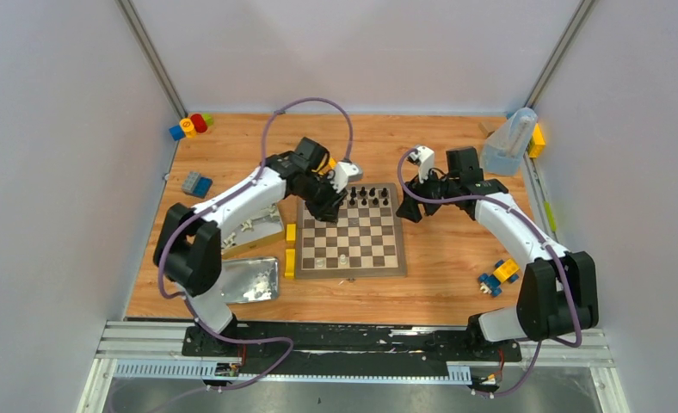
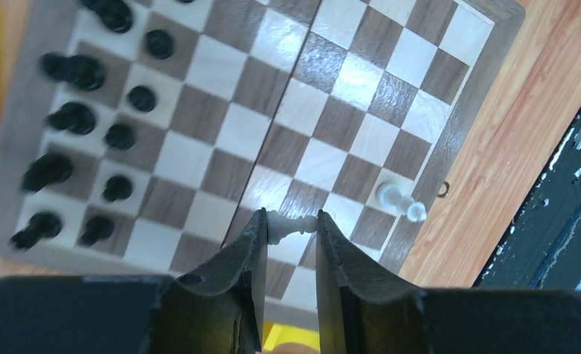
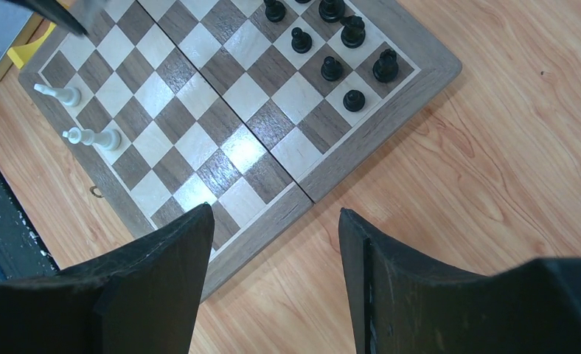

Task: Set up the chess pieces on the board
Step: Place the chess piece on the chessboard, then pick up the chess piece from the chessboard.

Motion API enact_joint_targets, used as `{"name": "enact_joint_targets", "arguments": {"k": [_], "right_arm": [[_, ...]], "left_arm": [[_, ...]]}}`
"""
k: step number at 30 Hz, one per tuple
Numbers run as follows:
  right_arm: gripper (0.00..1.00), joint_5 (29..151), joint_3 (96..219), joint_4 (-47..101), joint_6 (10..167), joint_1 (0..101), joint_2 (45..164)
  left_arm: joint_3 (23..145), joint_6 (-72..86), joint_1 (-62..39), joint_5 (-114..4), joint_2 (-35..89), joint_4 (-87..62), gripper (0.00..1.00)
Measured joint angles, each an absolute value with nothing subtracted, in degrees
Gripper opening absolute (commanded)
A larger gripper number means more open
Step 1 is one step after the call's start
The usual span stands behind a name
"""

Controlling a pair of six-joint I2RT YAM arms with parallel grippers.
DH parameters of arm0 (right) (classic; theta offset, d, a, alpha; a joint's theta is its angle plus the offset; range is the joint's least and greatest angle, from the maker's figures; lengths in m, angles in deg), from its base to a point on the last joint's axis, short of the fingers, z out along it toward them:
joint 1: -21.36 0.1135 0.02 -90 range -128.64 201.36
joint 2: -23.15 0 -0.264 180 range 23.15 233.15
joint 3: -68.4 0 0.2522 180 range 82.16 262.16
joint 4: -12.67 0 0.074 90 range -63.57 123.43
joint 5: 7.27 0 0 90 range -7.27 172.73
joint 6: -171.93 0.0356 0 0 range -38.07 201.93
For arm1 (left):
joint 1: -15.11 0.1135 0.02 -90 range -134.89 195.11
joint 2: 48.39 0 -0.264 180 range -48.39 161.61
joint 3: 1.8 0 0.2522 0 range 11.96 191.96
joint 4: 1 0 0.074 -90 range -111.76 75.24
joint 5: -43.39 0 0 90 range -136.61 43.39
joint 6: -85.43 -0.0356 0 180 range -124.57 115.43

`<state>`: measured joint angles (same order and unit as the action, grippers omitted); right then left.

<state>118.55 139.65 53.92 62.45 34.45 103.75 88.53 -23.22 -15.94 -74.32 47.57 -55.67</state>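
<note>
While left claw (image 2: 291, 221) clamps white piece (image 2: 282, 225) above board (image 2: 302, 103), right claw (image 3: 273, 214) hangs apart

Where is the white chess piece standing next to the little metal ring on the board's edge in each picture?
Top external: white chess piece low on the board, near its bottom edge.
Left wrist: right of middle, beside the ring; not the held white piece in the left gripper.
Right wrist: far left, the lower of the two white ones.
Shared landmark: the black pieces along the opposite edge.
</note>
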Motion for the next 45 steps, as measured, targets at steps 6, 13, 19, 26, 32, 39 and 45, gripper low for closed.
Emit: {"name": "enact_joint_targets", "arguments": {"k": [6, 13, 19, 26, 32, 39, 45], "right_arm": [[0.64, 117.2, 139.5, 54.0, 62.3, 34.4, 102.9], [0.64, 116.2, 139.2, 54.5, 62.1, 34.4, 102.2], [0.64, 116.7, 139.2, 54.7, 62.1, 34.5, 102.3], [0.64, 117.6, 140.0, 54.9, 62.4, 38.1, 105.4], [0.62, 116.7, 142.9, 54.0, 63.0, 46.8, 110.5], [0.57, 115.1, 148.0, 52.1, 63.4, 54.8, 117.4], [0.56, 114.3, 151.9, 52.1, 62.1, 57.4, 123.0]], "left_arm": [[92.8, -21.4, -21.8, -72.7, 57.6, -55.6, 0.28], [93.5, -19.2, -23.4, -71.1, 62.5, -55.2, 0.54], [93.4, -18.7, -23.4, -69.2, 61.7, -54.7, 0.78], [91.1, -19.0, -18.2, -69.1, 52.6, -54.7, 0.82], [85.9, -20.0, -7.6, -70.7, 42.5, -54.6, 0.79], [78.5, -20.9, 0.4, -71.7, 33.2, -55.8, 0.77], [76.4, -21.3, 2.9, -72.0, 30.2, -56.0, 0.77]]}}
